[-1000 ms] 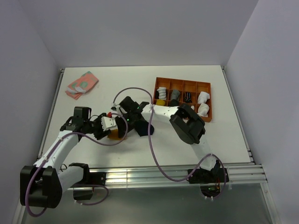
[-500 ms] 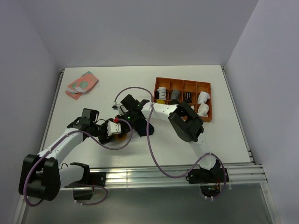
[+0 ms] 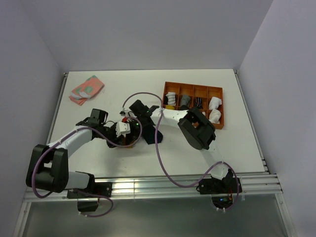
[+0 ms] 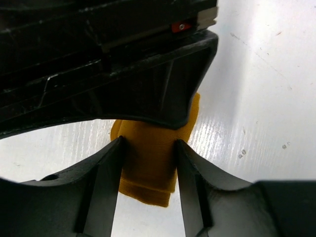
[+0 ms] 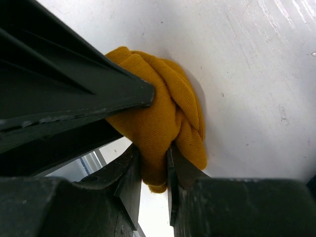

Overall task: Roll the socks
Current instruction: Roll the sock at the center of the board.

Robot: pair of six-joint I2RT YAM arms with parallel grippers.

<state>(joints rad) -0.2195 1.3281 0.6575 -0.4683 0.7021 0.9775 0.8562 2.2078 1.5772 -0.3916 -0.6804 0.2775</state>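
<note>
We took it, probably, for a robotics lab: white table [image 3: 237,148] boxed by plain walls [image 3: 148,34], arms [image 3: 197,131] mounted at an aluminium rail [image 3: 153,186].

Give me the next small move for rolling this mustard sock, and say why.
Probably close the left gripper on the sock, then open the right to free it for a new grip. Only the right is shut on the mustard sock, which is bunched in loose folds, not yet a tight roll.
</note>
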